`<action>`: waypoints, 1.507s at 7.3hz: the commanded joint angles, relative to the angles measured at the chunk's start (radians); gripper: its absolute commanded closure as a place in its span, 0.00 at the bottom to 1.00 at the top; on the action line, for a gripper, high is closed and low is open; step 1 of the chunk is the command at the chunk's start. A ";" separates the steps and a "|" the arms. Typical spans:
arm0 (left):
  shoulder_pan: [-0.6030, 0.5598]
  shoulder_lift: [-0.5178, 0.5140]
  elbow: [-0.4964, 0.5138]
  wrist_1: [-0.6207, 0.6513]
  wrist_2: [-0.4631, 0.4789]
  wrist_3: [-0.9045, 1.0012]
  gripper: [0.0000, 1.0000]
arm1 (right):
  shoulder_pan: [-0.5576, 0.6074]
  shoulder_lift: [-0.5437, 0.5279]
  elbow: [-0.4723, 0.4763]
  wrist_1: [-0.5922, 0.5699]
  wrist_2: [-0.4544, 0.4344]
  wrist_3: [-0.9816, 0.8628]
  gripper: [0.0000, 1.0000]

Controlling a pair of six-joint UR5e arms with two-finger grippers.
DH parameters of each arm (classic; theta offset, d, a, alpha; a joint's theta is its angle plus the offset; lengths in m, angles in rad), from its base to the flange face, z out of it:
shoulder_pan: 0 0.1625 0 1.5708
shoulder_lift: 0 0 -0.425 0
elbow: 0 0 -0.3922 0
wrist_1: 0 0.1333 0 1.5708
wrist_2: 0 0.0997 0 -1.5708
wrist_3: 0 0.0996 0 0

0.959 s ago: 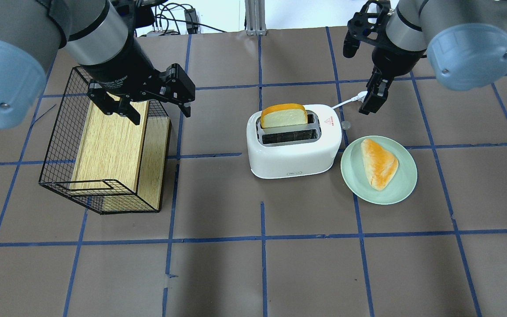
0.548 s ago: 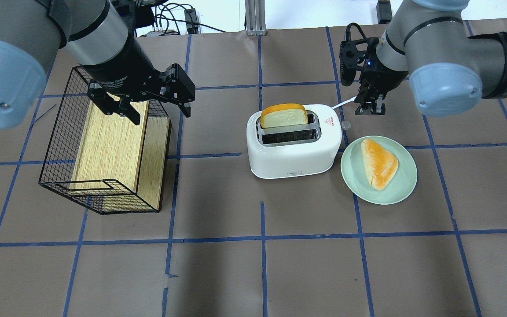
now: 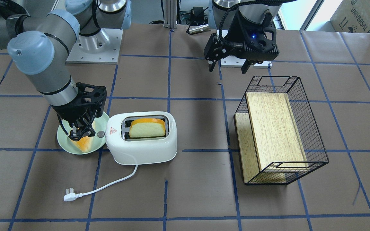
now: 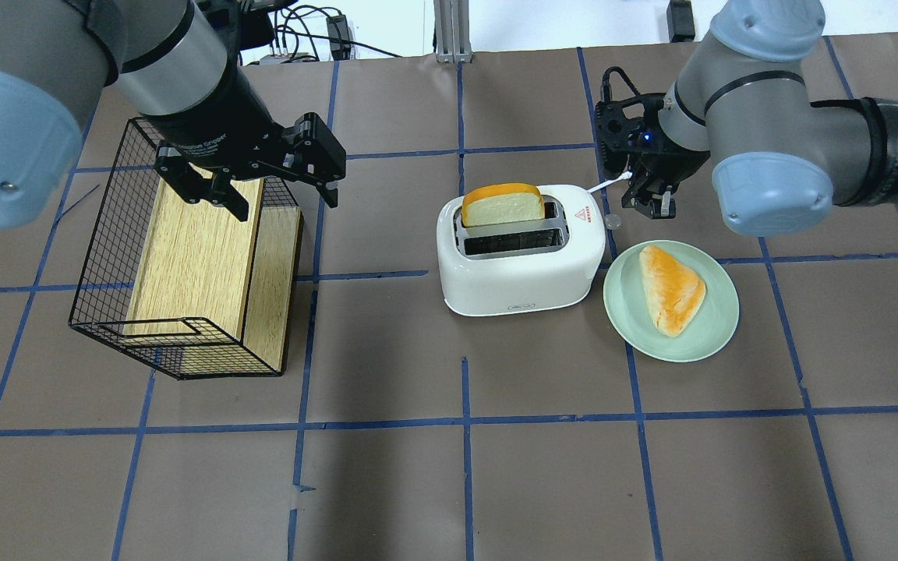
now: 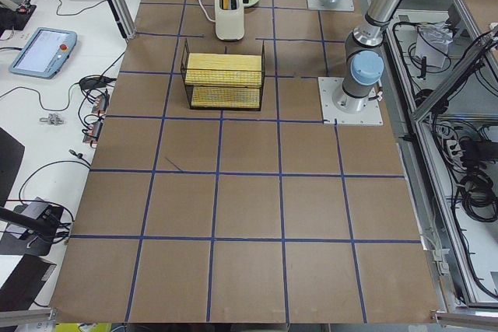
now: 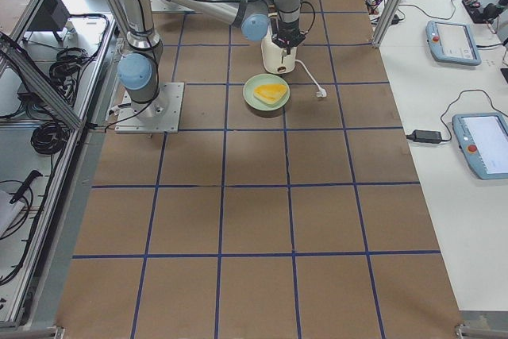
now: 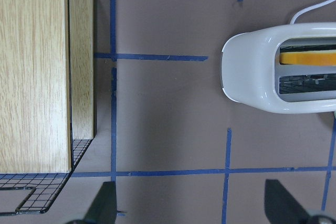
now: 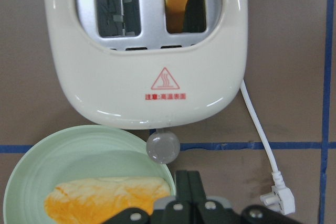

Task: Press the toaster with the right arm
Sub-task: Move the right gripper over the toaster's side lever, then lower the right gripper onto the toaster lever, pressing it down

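Note:
The white two-slot toaster (image 4: 523, 269) stands mid-table with a bread slice (image 4: 502, 204) upright in its far slot. Its grey knob (image 4: 613, 222) sticks out from the end nearest the plate. My right gripper (image 4: 652, 204) is shut and empty. It hangs just beyond that end, above and slightly past the knob, apart from it. In the right wrist view the shut fingers (image 8: 189, 184) point down just in front of the knob (image 8: 163, 147) and the toaster (image 8: 147, 93). My left gripper (image 4: 285, 199) is open and empty over the wire basket's far corner.
A light green plate (image 4: 718, 331) with a triangular bread piece (image 4: 671, 288) lies right of the toaster, under the right wrist. A black wire basket (image 4: 106, 234) holding a wooden board (image 4: 192, 257) stands at the left. The white cord and plug (image 3: 69, 194) trail behind the toaster.
My right gripper has dropped lower and moved in toward the toaster's knob end, with the wrist turning. The left arm, toaster and bread have not moved.

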 commanded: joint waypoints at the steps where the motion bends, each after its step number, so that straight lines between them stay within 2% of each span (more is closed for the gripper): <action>1: 0.000 0.000 0.000 0.000 -0.001 0.000 0.00 | 0.000 0.003 0.002 0.002 0.002 -0.019 0.91; 11: 0.001 0.000 0.000 0.000 0.001 0.000 0.00 | 0.005 0.049 0.003 -0.014 0.006 -0.018 0.91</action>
